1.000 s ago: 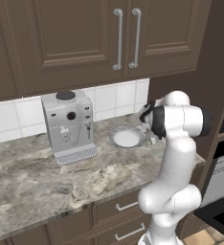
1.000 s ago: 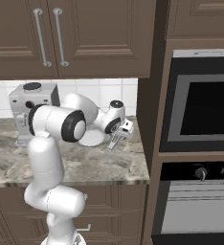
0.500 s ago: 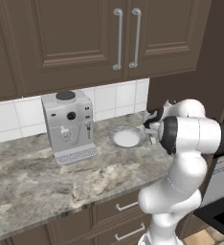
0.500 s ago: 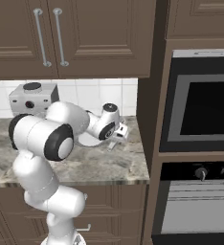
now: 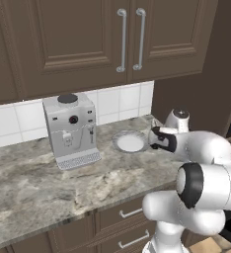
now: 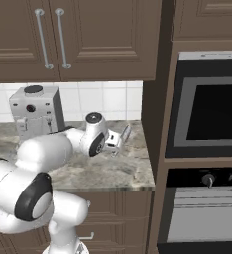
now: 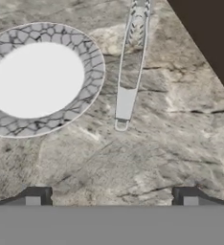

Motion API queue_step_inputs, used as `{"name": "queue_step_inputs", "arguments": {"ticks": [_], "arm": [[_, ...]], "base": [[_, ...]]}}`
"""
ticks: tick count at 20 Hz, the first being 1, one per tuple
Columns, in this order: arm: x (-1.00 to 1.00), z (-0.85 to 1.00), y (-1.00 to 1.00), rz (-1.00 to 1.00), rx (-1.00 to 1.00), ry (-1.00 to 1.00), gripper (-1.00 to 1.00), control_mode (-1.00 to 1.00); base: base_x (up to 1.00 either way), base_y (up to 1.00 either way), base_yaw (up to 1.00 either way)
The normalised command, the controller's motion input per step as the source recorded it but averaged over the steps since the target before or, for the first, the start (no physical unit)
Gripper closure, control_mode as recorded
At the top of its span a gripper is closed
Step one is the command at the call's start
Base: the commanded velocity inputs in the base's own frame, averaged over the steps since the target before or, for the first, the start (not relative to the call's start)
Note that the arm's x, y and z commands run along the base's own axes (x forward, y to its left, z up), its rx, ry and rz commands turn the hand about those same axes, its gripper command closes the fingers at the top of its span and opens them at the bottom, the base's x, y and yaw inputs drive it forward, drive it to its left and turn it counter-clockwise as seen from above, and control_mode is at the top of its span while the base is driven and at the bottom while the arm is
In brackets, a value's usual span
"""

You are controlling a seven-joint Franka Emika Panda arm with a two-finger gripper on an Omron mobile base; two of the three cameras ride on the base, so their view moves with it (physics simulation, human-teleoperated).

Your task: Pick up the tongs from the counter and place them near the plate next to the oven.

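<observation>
The slim silvery tongs (image 7: 130, 62) lie flat on the mottled counter (image 7: 147, 158), their joined end toward my hand. The plate (image 7: 37, 81), white in the centre with a pale grey rim, sits just beside them, a narrow gap apart. My gripper (image 7: 112, 198) hovers above the stone, open, with nothing between its fingertips (image 7: 37, 196). From the right base camera the gripper (image 6: 121, 140) hangs over the counter's end close to the tall dark cabinet that holds the oven (image 6: 207, 99). The plate (image 5: 130, 143) also lies by my wrist in the left base view.
A silver-grey coffee machine (image 5: 70, 131) stands at the back of the counter (image 5: 38, 183), left of the plate. The dark brown cabinet wall (image 7: 209, 38) rises right beside the tongs. Upper cabinets (image 6: 78, 34) hang over the worktop.
My arm has folded, its elbow swinging down and toward the cameras, and the hand has drawn back a little from the cabinet wall. The gripper stays open.
</observation>
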Motion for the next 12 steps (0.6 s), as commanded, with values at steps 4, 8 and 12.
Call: {"name": "queue_step_inputs", "arguments": {"ticks": [4,8,12], "arm": [[-0.72,0.47,0.22,0.11,-0.07,-0.03,-1.0,-1.0],[-0.7,0.5,0.22,0.09,-0.02,0.0,-1.0,-1.0],[-0.7,0.57,0.13,0.09,0.0,0.0,-1.0,-1.0]], "base": [[0.0,0.0,0.0],[0.0,0.0,0.0],[0.0,0.0,0.0]]}}
